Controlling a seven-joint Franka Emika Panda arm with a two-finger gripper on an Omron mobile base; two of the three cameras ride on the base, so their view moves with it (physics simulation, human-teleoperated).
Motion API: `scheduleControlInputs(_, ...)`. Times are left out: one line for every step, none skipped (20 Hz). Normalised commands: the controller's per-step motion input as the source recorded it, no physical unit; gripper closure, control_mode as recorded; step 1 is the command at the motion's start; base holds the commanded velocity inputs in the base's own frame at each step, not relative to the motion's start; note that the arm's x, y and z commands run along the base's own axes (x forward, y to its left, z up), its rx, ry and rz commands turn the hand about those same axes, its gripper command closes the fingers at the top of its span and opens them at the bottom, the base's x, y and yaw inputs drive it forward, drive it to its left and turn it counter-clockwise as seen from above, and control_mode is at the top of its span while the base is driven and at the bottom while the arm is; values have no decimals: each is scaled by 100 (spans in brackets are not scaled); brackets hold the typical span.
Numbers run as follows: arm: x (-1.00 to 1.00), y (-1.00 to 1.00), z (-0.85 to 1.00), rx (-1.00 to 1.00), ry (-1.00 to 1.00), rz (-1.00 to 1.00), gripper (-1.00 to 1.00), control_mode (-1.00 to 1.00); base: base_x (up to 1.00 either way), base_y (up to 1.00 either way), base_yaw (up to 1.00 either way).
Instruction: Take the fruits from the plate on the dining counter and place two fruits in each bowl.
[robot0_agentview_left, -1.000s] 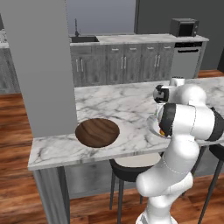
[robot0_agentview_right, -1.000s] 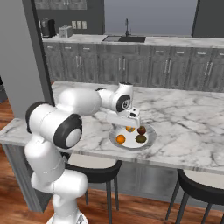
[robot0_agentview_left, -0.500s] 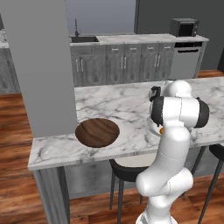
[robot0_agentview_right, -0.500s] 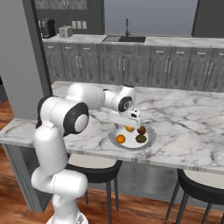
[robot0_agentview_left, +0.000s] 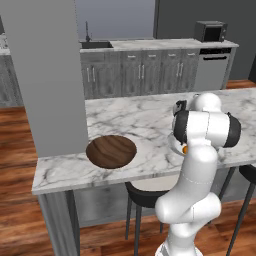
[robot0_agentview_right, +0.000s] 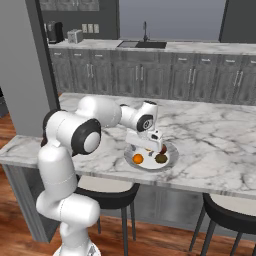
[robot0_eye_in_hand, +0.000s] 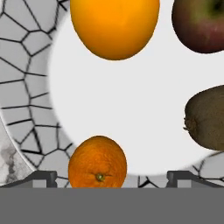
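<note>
Four small round fruits on round white grey-rimmed plate (robot0_eye_in_hand: 131, 113): two orange, one olive-brown, one reddish. Claw (robot0_eye_in_hand: 111, 177) spread wide, empty.

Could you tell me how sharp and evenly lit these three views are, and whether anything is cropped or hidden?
Hand view: sharp, flat light, faint shadows; the plate and three fruits are cropped by the frame. Right base view: crisp, soft shadow under the dining counter. Left base view: the arm hides most of the plate; the dark bowl is clear.
</note>
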Motion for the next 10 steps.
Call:
scheduleControlInputs(0, 0, 0, 0, 0, 0, -100, -100, 0, 0, 0)
scheduleControlInputs(0, 0, 0, 0, 0, 0, -100, -100, 0, 0, 0)
scheduleControlInputs(0, 0, 0, 0, 0, 0, -100, -100, 0, 0, 0)
scheduleControlInputs(0, 0, 0, 0, 0, 0, -100, -100, 0, 0, 0)
scheduleControlInputs(0, 0, 0, 0, 0, 0, -100, -100, 0, 0, 0)
scheduleControlInputs(0, 0, 0, 0, 2, 0, -100, -100, 0, 0, 0)
scheduleControlInputs(0, 2, 0, 0, 4, 0, -100, -100, 0, 0, 0)
scheduleControlInputs(-4, 4, 0, 0, 5, 0, -100, -100, 0, 0, 0)
scheduleControlInputs(-9, 4, 0, 0, 5, 0, -100, -100, 0, 0, 0)
scheduleControlInputs(-11, 4, 0, 0, 4, 0, -100, -100, 0, 0, 0)
